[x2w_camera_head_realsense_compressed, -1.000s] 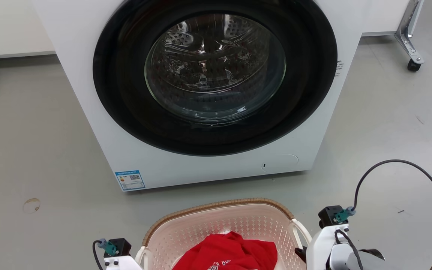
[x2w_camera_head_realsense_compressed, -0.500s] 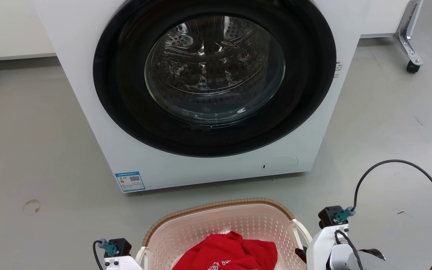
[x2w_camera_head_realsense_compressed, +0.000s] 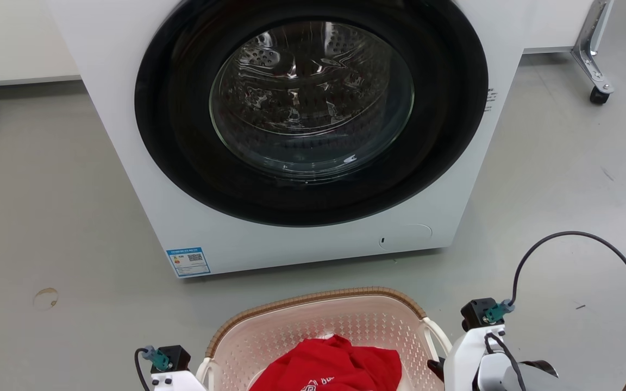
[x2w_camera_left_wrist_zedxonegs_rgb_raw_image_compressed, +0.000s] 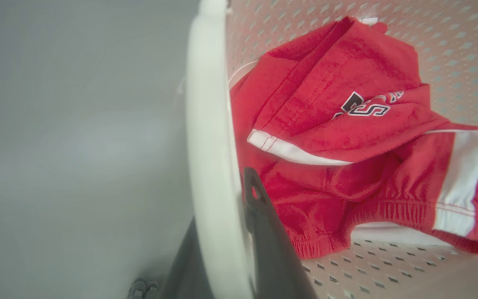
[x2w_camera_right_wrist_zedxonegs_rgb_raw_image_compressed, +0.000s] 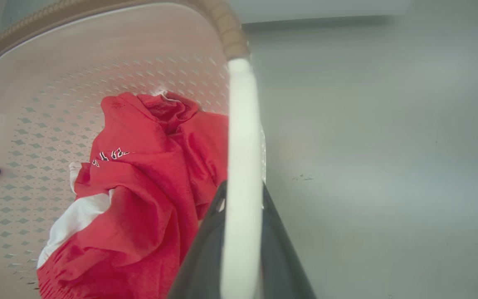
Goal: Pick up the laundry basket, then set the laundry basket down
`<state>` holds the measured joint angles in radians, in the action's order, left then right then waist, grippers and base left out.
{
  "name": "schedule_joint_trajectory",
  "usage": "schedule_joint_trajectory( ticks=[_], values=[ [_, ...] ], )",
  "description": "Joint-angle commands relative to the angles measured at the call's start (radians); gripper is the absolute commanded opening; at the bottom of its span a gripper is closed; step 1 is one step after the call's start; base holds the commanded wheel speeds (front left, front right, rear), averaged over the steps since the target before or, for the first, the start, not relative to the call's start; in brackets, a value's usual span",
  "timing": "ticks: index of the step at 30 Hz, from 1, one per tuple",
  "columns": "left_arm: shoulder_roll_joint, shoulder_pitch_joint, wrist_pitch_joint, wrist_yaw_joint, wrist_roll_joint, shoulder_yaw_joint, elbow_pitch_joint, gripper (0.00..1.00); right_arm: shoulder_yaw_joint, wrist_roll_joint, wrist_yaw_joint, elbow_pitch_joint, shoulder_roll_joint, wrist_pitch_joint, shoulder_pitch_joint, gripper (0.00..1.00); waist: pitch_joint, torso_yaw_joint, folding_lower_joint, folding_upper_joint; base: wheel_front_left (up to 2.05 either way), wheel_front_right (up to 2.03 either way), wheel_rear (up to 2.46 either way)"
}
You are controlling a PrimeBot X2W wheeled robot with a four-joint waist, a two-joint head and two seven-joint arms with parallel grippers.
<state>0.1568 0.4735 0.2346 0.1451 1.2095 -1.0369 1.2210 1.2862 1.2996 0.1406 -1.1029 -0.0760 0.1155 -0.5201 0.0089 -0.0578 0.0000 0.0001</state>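
Gripping the laundry basket (x2w_camera_head_realsense_compressed: pixel 318 297) on both sides

You have the left gripper (x2w_camera_left_wrist_zedxonegs_rgb_raw_image_compressed: pixel 222 220) pinching the left white handle (x2w_camera_left_wrist_zedxonegs_rgb_raw_image_compressed: pixel 206 124) between its fingers (x2w_camera_left_wrist_zedxonegs_rgb_raw_image_compressed: pixel 264 232), and the right gripper (x2w_camera_right_wrist_zedxonegs_rgb_raw_image_compressed: pixel 242 203) pinching the right white handle (x2w_camera_right_wrist_zedxonegs_rgb_raw_image_compressed: pixel 243 124) likewise. The basket (a red garment (x2w_camera_head_realsense_compressed: pixel 329 364) lies inside) sits low in the head view, before the washer (x2w_camera_head_realsense_compressed: pixel 302 250) and apart from it.

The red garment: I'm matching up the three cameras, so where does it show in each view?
Head view: the red garment at bottom centre, inside the laundry basket.
Left wrist view: red garment in the right half, right of a white handle.
Right wrist view: red garment at lower left, left of the other white handle.
Shared landmark: the basket's perforated pink wall.
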Motion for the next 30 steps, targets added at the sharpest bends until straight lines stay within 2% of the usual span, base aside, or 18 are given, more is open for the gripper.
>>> schedule_joint_trajectory(
  ticks=[1, 30],
  values=[
    [0.157, 0.006, 0.003, -0.035, -0.002, 0.018, 0.070, 0.00, -0.007, -0.009, -0.010, -0.053, 0.126, -0.007, -0.013, 0.00, 0.000, -0.001, 0.0000, -0.0001, 0.00, 0.00, 0.00],
    [0.153, 0.016, 0.002, -0.030, 0.007, 0.019, 0.070, 0.00, -0.006, -0.009, -0.010, -0.052, 0.126, -0.014, -0.021, 0.00, 0.015, 0.004, 0.0000, -0.0001, 0.00, 0.00, 0.00]
  ],
)
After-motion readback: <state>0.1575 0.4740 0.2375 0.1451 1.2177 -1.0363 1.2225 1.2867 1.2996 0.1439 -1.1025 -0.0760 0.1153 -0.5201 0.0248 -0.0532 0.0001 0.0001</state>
